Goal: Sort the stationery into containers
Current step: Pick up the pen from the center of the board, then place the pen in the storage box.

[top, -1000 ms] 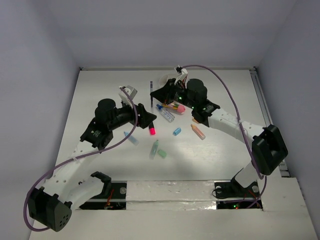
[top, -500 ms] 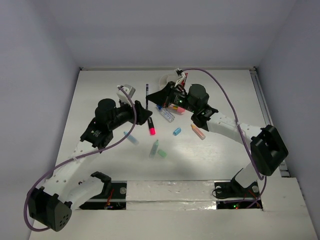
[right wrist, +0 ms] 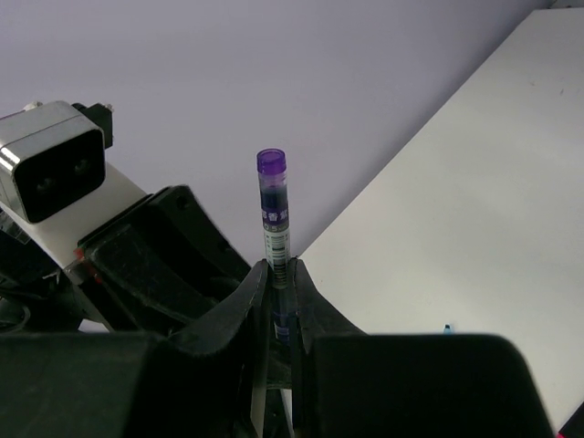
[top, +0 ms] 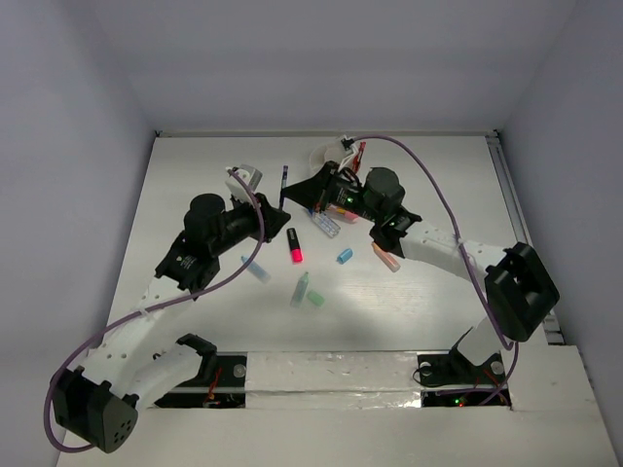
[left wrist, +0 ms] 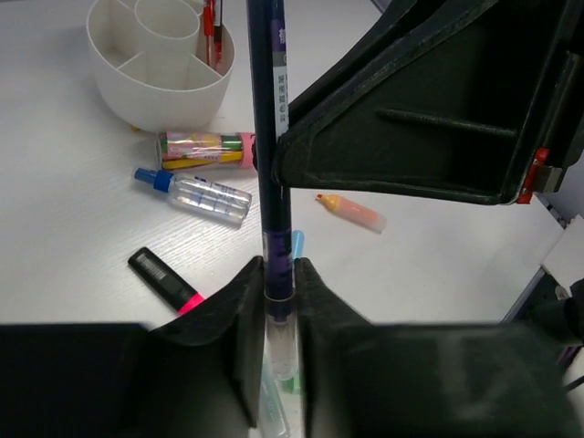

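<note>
A dark purple pen [left wrist: 271,137] stands upright between the two arms, and both grippers grip it. My left gripper [left wrist: 278,285] is shut on its lower end near the clear tip. Higher up the barrel, my right gripper [right wrist: 278,274] is shut on the same pen [right wrist: 273,214], whose purple cap points up. In the top view the pen [top: 282,185] shows as a thin dark line left of the white divided cup [top: 321,154]. That cup [left wrist: 160,91] holds a red pen [left wrist: 210,27].
On the table lie a black and pink highlighter [top: 293,244], a clear bottle with a blue cap [left wrist: 196,193], a pink and yellow piece [left wrist: 205,151], an orange marker [top: 386,257], a small blue piece [top: 344,256] and green and pale pieces [top: 308,294].
The right arm carried the purple pen leftwards to the left gripper. The left gripper's jaws, open before, have closed on the pen's lower end.
</note>
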You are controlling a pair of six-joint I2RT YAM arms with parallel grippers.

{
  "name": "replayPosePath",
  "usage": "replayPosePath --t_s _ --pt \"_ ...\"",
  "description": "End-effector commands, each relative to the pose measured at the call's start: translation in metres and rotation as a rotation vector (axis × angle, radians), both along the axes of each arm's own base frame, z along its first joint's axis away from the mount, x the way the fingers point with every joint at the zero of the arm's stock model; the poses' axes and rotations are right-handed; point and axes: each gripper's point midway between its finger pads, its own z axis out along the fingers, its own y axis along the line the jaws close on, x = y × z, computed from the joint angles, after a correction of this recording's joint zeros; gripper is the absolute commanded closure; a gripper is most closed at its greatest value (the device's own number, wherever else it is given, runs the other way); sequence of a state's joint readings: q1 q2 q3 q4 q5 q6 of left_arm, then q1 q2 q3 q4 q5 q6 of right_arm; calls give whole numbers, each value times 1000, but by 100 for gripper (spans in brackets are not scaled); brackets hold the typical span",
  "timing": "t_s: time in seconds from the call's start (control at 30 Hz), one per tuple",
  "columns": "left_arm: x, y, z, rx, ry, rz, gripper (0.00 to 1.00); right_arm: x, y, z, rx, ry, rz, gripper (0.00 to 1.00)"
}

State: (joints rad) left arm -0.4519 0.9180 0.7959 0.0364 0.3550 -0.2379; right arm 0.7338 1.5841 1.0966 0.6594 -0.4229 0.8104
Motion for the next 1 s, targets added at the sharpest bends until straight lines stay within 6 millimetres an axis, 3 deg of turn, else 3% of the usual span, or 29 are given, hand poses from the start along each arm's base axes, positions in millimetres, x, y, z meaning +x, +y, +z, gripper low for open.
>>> replayPosePath --t_s 0.0,0.07,0.13,0.17,0.23,0.3,0.47,0.6,0.97 --pt "6 7 23 -27 -72 42 98 -12 5 2 28 -12 49 100" --pt "6 7 23 -26 -71 42 100 -12 5 -1 24 -8 50 96" --pt "5 7 22 -26 -69 38 100 -12 5 -1 24 -5 48 86" --pt "5 6 23 -27 -71 33 100 -12 5 -2 22 -6 47 73" --pt "5 5 22 -27 -70 27 100 -12 4 -1 22 -9 47 61" --pt "3 3 22 -27 -70 10 100 -12 4 3 18 -18 42 38" --pt "2 0 19 -26 -61 -8 100 -8 2 7 -6 -53 13 19" --pt "0 -3 19 -27 -58 -35 100 -1 0 14 -29 -91 -21 17" --pt "-5 -8 17 -28 -49 -76 100 22 7 38 -40 -138 -69 23"
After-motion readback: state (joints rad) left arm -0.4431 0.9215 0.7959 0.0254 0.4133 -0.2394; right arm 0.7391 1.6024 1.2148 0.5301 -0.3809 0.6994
